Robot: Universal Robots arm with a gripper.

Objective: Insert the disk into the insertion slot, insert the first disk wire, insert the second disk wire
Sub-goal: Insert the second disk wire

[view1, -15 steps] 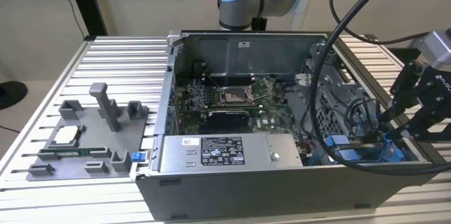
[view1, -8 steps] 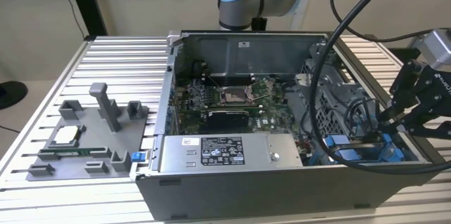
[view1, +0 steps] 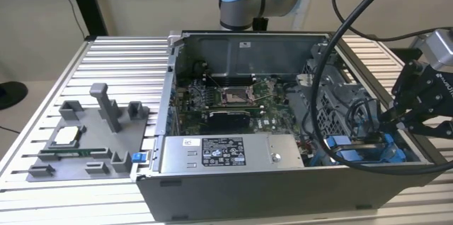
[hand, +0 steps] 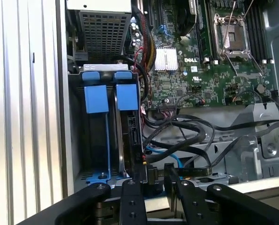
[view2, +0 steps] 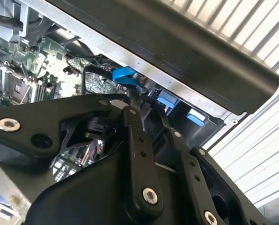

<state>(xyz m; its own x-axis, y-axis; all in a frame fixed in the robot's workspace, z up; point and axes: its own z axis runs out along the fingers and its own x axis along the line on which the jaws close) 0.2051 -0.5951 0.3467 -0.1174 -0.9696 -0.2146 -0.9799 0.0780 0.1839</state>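
Looking at the disk (hand: 129, 136) first: stands on edge inside the insertion slot (hand: 106, 150), blue carrier tab level with the slot's second blue tab alongside. Seems fully home in the slot, so counts the first step as done.

Moving to the open end of the slot: finds the gripper (hand: 157, 176) hovering just past the disk's rear edge, opened. Appears to have a small dark connector (hand: 151, 174) near the tips, though cannot say for sure whether they have any hold on it. Shows, in the second wrist view, the same tips close beside a blue wire (view2: 125, 75) that loops out from the slot's end. Cannot tell whether that blue wire is already plugged in or loose.

Reads, on balance, as the first disk wire step in hand, with nothing visibly mated to the disk yet.

Calls for squaring the connector to the port on the disk's rear edge, then a short straight push along the slot's length with no twist. Calls also for keeping clear of the black cable bundle (hand: 195, 136) lying just beside the slot's end, which could snag.

Further out from the slot: a perforated cage (hand: 104, 33) at the slot's far end, the green motherboard (hand: 195, 70) beyond the cables, the grey case (view1: 283, 193) enclosing the slot, and the ribbed tabletop (view1: 120, 66) beneath.
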